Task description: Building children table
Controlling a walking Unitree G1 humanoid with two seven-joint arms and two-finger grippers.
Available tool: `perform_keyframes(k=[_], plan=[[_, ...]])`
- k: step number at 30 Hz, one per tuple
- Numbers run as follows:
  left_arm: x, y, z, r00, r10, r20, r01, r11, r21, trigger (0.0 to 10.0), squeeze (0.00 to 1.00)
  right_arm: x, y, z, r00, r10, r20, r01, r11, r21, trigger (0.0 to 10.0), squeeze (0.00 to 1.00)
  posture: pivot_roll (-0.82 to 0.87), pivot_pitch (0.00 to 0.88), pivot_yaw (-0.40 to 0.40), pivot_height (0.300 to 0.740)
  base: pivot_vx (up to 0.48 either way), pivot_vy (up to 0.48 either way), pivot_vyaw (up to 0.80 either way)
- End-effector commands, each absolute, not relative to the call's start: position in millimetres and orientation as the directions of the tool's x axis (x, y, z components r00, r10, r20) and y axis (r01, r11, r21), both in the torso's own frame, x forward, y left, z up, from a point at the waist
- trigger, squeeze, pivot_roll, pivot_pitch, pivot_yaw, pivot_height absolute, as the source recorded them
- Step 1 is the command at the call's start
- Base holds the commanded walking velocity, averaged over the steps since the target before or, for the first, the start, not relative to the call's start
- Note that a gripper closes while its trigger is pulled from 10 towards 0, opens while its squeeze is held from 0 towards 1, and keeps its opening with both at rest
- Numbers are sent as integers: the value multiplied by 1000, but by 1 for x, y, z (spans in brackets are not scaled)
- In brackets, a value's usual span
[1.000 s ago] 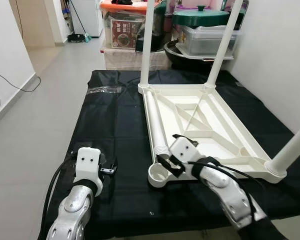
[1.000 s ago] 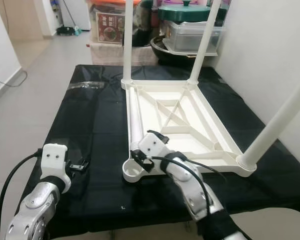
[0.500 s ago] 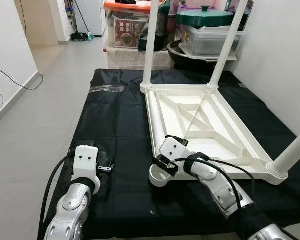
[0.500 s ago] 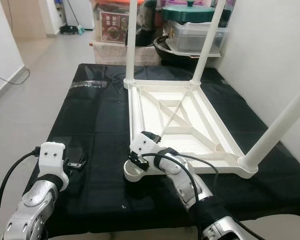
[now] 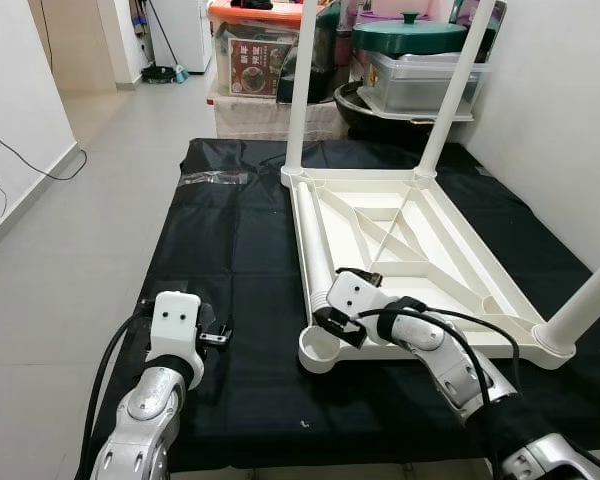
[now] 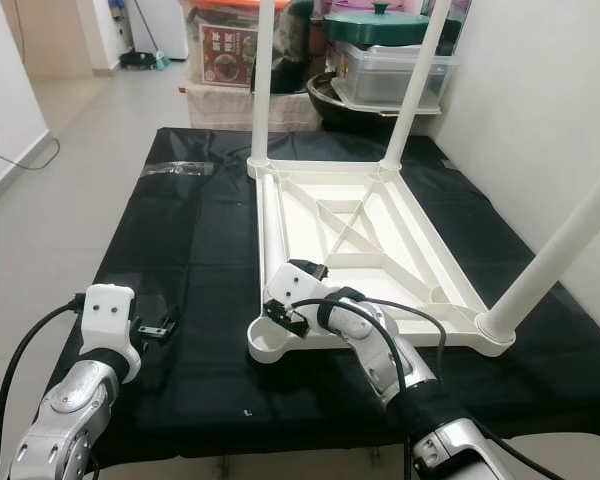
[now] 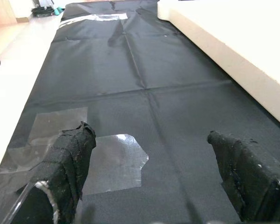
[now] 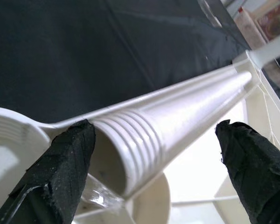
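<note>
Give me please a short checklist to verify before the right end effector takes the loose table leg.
1. Loose leg lies inside the upturned tabletop, threaded end toward the empty socket: ok.
2. Right end effector open, one finger on each side of the leg's threaded end: ok.
3. Fingers already touching the leg: cannot tell.
4. The other three legs stand upright in their corners: ok.
5. Left end effector open over the black mat, apart from the tabletop: ok.
6. Socket free of debris: ok.
</note>
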State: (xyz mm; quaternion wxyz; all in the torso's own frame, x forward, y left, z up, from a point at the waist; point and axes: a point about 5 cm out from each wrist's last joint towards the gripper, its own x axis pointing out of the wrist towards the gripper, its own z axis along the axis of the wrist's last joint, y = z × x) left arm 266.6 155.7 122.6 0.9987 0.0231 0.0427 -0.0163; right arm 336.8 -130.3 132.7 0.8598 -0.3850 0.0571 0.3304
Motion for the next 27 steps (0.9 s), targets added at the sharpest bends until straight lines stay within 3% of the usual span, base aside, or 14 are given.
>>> perform_keyframes(k=[1,4,6,17,18,20,27], plan=[[267,157,119,995,-24,-97,30,997,64,10000,0,337,-140,117,777,463,-426,-621,459,-635,10000,0,95,0,-88,740,0,0,0],[267,157,119,995,-24,-98,30,998,64,10000,0,341,-141,119,803,434,-409,-590,479,-650,10000,0,94,0,-88,740,0,0,0],[267,156,118,995,-28,-100,35,997,62,10000,0,352,-144,129,881,348,-321,-470,569,-675,10000,0,88,0,-86,740,0,0,0],[266,153,116,993,-40,-108,47,997,63,10000,0,361,-144,141,954,238,-185,-299,667,-683,10000,0,90,0,-86,740,0,0,0],[266,152,115,993,-41,-111,49,997,64,10000,0,362,-141,146,961,241,-134,-269,717,-643,0,0,88,0,-83,740,0,0,0],[266,151,115,993,-43,-113,50,997,65,10000,0,361,-137,148,962,253,-108,-266,759,-595,0,0,87,0,-83,740,0,0,0],[266,151,114,992,-44,-115,52,996,66,10000,0,358,-127,139,956,266,-120,-286,774,-564,0,0,87,0,-85,740,0,0,0]])
